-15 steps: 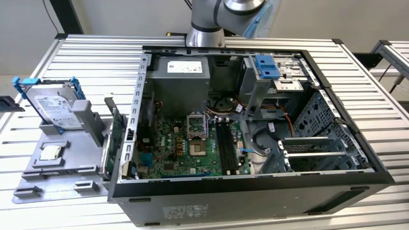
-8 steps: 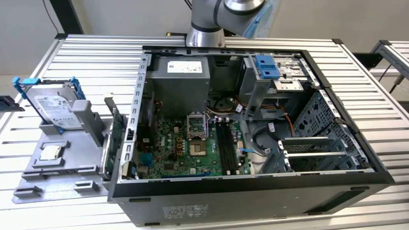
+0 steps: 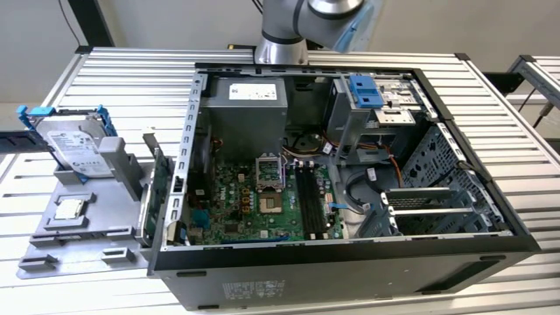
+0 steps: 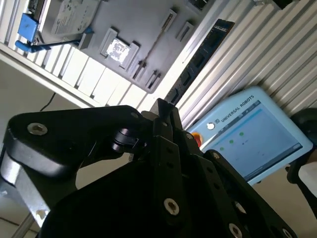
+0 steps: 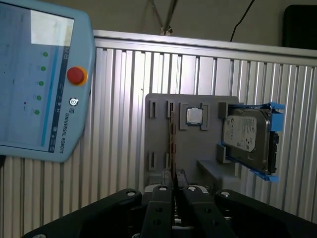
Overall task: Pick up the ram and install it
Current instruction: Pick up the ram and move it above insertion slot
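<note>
The ram [image 5: 172, 139] is a very thin stick held in my gripper above a grey parts tray [image 5: 158, 134] with a small square silver chip [image 5: 194, 116]. In the second wrist view the ram [image 4: 156, 44] shows as a dark strip beside the same tray [image 4: 143, 25]. My gripper [image 5: 173, 174] hangs well clear of the tray with its black fingers pressed together and the ram between them; it also appears in the second wrist view [image 4: 162, 105]. The arm [image 3: 284, 33] stands behind the open computer case [image 3: 350, 256], whose motherboard has long dark memory slots [image 3: 308, 193].
A hard drive [image 3: 79, 151] in a blue bracket stands on the tray [image 3: 96, 197]. A green card [image 3: 157, 197] stands on edge between tray and case. A blue-cased control pendant [image 5: 39, 79] lies on the ribbed metal table [image 3: 131, 72]. Drive cage and cables crowd the case's right side.
</note>
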`<state>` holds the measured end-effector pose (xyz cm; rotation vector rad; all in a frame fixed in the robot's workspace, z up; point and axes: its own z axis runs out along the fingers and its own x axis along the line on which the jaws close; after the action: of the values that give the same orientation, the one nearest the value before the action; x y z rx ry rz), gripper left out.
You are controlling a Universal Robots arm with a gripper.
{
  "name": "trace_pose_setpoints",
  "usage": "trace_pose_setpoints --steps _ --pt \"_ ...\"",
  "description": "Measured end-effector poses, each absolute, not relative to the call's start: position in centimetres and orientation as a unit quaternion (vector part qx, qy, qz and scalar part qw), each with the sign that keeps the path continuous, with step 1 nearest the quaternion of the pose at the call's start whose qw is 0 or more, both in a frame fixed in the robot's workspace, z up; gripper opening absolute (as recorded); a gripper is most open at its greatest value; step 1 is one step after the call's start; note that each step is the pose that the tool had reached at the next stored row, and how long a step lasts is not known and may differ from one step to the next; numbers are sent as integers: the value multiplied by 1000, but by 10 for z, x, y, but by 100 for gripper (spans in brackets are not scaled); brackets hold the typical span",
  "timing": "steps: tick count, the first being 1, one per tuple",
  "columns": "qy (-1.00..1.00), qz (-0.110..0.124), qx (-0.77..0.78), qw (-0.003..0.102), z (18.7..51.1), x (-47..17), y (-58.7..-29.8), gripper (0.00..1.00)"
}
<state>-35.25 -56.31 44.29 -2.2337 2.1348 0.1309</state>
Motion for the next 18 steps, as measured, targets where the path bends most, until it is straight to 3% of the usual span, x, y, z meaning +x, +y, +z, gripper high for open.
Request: trace_pose_setpoints --steps 18 --pt "690 42 -722 25 443 -271 -563 0"
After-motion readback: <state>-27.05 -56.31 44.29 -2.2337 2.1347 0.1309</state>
